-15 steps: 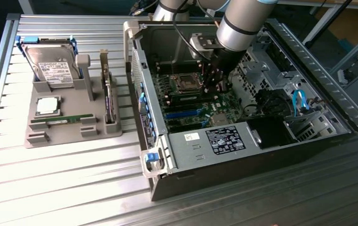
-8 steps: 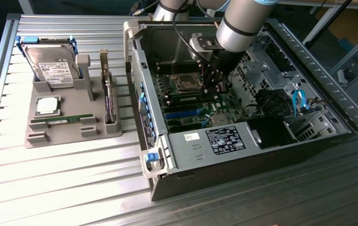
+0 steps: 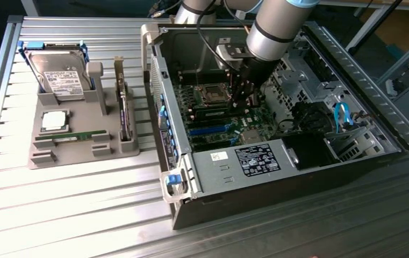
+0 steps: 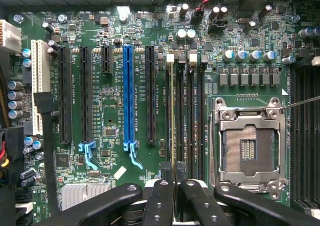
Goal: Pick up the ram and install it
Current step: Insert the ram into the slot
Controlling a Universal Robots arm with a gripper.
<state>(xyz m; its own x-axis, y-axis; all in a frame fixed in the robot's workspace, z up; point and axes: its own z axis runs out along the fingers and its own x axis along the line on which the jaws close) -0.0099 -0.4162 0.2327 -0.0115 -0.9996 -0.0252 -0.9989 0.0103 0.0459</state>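
Table (image 3: 68, 204): slatted metal, carrying everything.
Case (image 3: 262, 188): open computer case lying on its side, with the processor socket (image 4: 248, 148) on the floor inside it.
Arm (image 3: 279, 27): reaches down into the case and ends just beside the socket.
Board (image 4: 112, 110): green board around the socket, with long expansion slots on the side away from it, one of them blue.
Tray (image 3: 75, 156): grey holder well apart from the socket, outside the case wall on the exterior view's left.
Memory slots (image 4: 190, 116): a bank of four dark slots just beside the socket, running parallel to its near edge.
Pincer (image 4: 173, 180): fingers together, clamped on the ram, over the slot of that bank farthest from the socket.
Ram (image 4: 172, 110): seen edge-on as a thin pale line between the fingers. Its long axis lies along that farthest slot, reaching away from the pincer. It looks lined up with the slot, but I cannot tell whether it is pressed home.
Spare stick (image 3: 71, 136): a second green stick standing on its long edge in the tray's holders, well apart from the socket.
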